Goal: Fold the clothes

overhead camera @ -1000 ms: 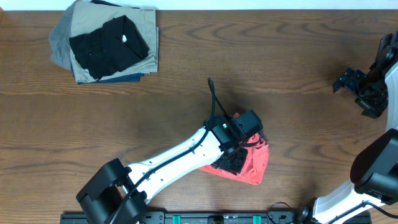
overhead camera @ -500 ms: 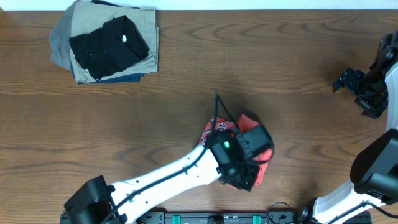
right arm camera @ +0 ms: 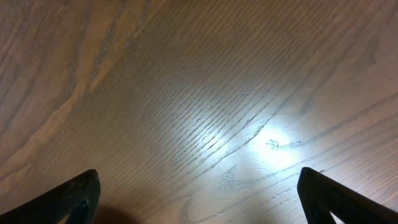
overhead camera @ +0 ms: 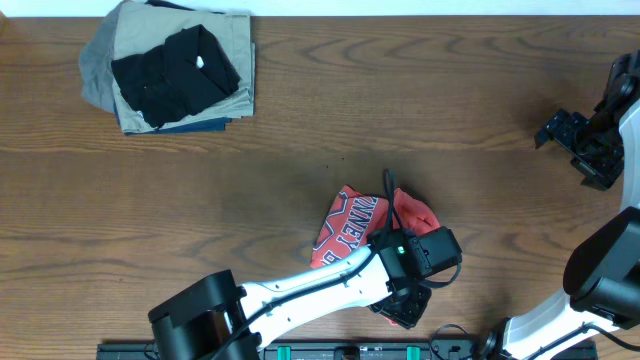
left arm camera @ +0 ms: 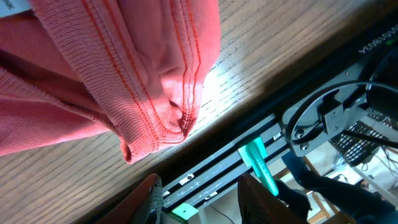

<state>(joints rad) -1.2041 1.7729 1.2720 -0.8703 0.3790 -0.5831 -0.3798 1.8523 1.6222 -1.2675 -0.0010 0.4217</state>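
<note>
The coral-red T-shirt (overhead camera: 355, 228) lies bunched in a small folded bundle near the table's front edge, white-outlined lettering facing up. In the left wrist view its hemmed edge (left arm camera: 161, 81) fills the top left. My left gripper (overhead camera: 405, 310) is open and empty, just off the shirt's front-right corner, over the table's front edge; its fingertips (left arm camera: 202, 199) frame the rail below the table. My right gripper (overhead camera: 575, 140) hovers at the far right of the table, open and empty, with only bare wood between its fingers (right arm camera: 199, 193).
A stack of folded black, khaki, grey and navy garments (overhead camera: 170, 75) sits at the back left. A black rail with green parts (left arm camera: 261, 155) runs along the table's front edge.
My left gripper has moved from on top of the shirt toward the front edge and right, uncovering the lettering. The shirt bundle now lies released. The right arm has not moved.
</note>
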